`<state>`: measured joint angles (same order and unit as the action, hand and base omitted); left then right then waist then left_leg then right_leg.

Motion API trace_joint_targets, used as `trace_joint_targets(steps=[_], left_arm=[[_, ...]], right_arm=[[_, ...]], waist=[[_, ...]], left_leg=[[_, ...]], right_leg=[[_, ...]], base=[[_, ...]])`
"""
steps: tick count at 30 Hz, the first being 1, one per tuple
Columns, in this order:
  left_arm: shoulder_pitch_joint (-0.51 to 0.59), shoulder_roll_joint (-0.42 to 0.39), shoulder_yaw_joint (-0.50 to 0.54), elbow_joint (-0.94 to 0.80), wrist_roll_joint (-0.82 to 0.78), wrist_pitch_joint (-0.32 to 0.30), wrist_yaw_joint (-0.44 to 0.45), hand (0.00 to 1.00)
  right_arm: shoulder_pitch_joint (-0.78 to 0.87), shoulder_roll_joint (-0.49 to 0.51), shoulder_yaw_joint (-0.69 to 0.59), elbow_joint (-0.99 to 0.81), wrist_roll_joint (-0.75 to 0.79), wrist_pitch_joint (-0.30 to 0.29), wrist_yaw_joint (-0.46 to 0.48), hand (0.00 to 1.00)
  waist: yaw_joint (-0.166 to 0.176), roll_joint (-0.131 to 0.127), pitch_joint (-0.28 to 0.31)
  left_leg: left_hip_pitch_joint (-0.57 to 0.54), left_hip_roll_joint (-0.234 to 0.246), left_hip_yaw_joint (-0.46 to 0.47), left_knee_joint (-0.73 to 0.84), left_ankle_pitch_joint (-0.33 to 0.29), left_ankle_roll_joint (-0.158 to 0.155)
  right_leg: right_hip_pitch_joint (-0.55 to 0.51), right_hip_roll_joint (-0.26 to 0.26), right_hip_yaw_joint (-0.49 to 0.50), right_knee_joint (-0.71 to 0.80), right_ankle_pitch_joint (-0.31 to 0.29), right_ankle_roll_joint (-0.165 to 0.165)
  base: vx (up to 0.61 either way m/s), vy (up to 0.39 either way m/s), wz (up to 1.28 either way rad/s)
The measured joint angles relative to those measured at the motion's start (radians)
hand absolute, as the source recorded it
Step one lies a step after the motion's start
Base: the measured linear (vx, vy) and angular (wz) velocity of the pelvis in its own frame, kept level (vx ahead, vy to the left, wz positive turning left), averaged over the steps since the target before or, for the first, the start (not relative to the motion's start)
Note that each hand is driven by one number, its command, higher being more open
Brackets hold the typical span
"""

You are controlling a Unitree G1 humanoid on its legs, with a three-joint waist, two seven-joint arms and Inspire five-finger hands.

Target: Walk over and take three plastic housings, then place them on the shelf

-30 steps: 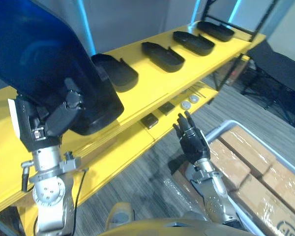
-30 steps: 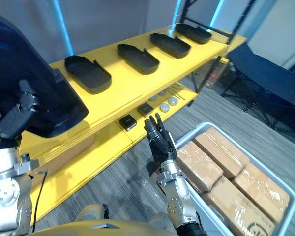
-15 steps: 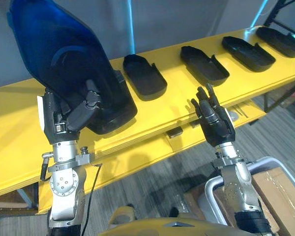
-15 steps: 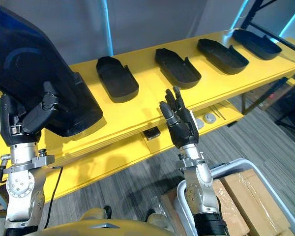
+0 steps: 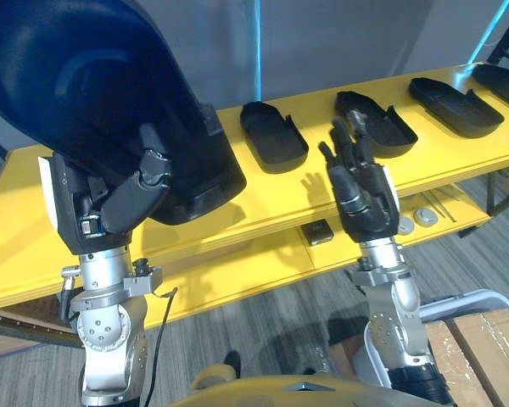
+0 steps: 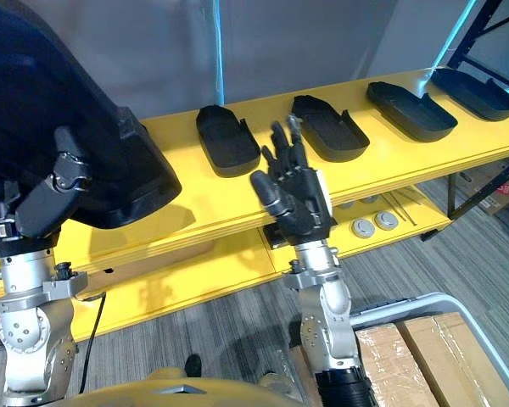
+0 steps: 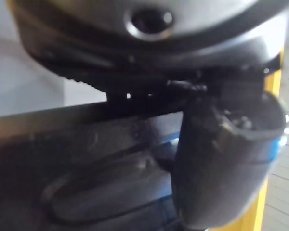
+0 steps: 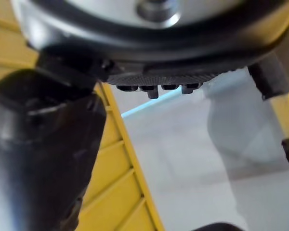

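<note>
Dark glossy plastic dominates the near view: my left hand (image 5: 110,199), fingers and thumb curled round its lower edge, holds a large plastic housing (image 5: 93,93) over the left part of the yellow shelf (image 5: 263,199). I cannot tell whether it touches the board yet. My right hand (image 5: 366,191) is raised just in front of the shelf's edge, fingers straight and slightly spread, holding nothing. By my judgement, the step in hand is setting this housing down on the bare yellow stretch at the left end of the row. To do that well I would lower it level and the same way up as the others. I would keep it clear of the nearest placed housing (image 5: 273,136) and uncurl my fingers only once its base rests flat. The free hand could steady its far side. The held piece is a deep, rounded shell, black with a blue sheen and a faint circular mark on its flank. Farther along the top board, four more housings (image 5: 375,125) lie in a row, apart from one another. Each is a shallow, boat-shaped black tray with raised tabs on its rim.
</note>
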<state>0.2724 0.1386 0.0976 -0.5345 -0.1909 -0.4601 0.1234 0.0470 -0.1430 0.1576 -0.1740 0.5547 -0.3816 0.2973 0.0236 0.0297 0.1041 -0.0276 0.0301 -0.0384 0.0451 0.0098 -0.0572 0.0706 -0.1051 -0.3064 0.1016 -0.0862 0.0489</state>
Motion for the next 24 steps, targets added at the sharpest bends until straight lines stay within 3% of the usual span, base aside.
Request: trace_joint_targets(steps=[2,4,6,7,9,10,14,17,21,24], left_arm=[[0.023,-0.02,0.002,0.0,-0.002,0.001,-0.005,0.0],[0.021,-0.024,0.004,0.0,-0.013,0.007,-0.059,0.0],[0.019,-0.024,-0.004,0.001,-0.062,0.005,-0.114,0.0],[0.019,-0.024,-0.006,0.0,-0.079,0.004,-0.13,0.0],[0.019,-0.023,-0.005,0.001,-0.105,0.0,-0.142,0.0],[0.02,-0.025,-0.005,0.004,-0.124,-0.001,-0.14,0.0],[0.021,-0.024,-0.013,0.005,-0.149,-0.002,-0.161,0.0],[0.017,-0.017,-0.047,0.021,-0.157,0.003,-0.201,0.0],[0.011,0.008,-0.093,0.073,-0.154,0.05,-0.206,0.0],[0.012,0.0,-0.117,0.094,-0.154,0.069,-0.155,0.0]], right_arm=[[-0.024,0.001,0.032,0.0,-0.021,0.0,-0.002,1.0],[-0.033,-0.012,0.026,-0.011,-0.081,0.001,-0.027,1.0],[-0.045,-0.044,0.004,-0.009,-0.123,0.016,-0.068,1.0],[-0.051,-0.055,-0.004,-0.005,-0.132,0.023,-0.079,1.0],[-0.08,-0.065,-0.021,0.038,-0.155,0.032,-0.09,1.0],[-0.083,-0.059,-0.023,0.056,-0.153,0.032,-0.085,1.0],[-0.065,-0.053,-0.022,0.072,-0.147,0.025,-0.067,1.0],[-0.062,-0.047,-0.019,0.072,-0.156,0.013,-0.091,1.0],[-0.046,-0.017,0.001,0.072,-0.155,-0.007,-0.11,1.0],[-0.011,-0.008,0.039,0.073,-0.147,-0.018,-0.113,1.0]], waist=[[0.003,0.0,-0.001],[-0.016,-0.001,-0.008],[-0.021,0.009,-0.011],[-0.02,0.012,-0.011],[-0.008,0.005,-0.012],[0.0,0.004,-0.012],[-0.007,-0.002,-0.014],[-0.027,-0.006,-0.016],[-0.051,-0.011,-0.015],[-0.049,0.001,0.0]], left_leg=[[-0.009,0.009,0.02,-0.017,0.005,0.02],[-0.035,0.077,0.289,-0.013,0.008,0.112],[-0.045,0.121,0.465,0.023,0.03,0.175],[-0.048,0.126,0.487,0.035,0.05,0.175],[-0.045,0.11,0.449,0.049,0.06,0.065],[-0.042,0.095,0.442,0.049,0.058,0.05],[-0.027,0.078,0.454,0.035,0.06,0.04],[-0.024,0.078,0.426,0.032,0.054,0.031],[-0.003,0.075,0.439,0.028,0.039,0.021],[-0.072,0.138,0.432,0.242,-0.047,0.003]], right_leg=[[0.008,-0.01,-0.048,0.0,0.003,0.001],[0.027,-0.026,-0.178,0.005,0.003,-0.001],[0.039,-0.045,-0.244,0.028,-0.006,-0.002],[0.04,-0.054,-0.243,0.048,-0.02,0.001],[0.037,-0.084,-0.196,0.09,-0.08,0.034],[0.035,-0.089,-0.17,0.092,-0.086,0.043],[0.024,-0.097,-0.112,0.068,-0.075,0.054],[0.018,-0.087,-0.063,0.014,-0.026,0.061],[0.015,-0.087,-0.013,-0.016,-0.002,0.06],[0.019,-0.077,0.01,0.0,-0.011,0.06]], base=[[-0.03,-0.014,0.79],[0.0,-0.037,1.55],[0.03,0.048,1.4],[0.03,0.148,1.12],[0.0,0.116,0.52],[-0.01,0.076,0.07],[-0.02,0.088,-0.3],[0.01,0.044,-0.48],[0.0,0.054,-0.39],[0.0,0.031,-0.29]])
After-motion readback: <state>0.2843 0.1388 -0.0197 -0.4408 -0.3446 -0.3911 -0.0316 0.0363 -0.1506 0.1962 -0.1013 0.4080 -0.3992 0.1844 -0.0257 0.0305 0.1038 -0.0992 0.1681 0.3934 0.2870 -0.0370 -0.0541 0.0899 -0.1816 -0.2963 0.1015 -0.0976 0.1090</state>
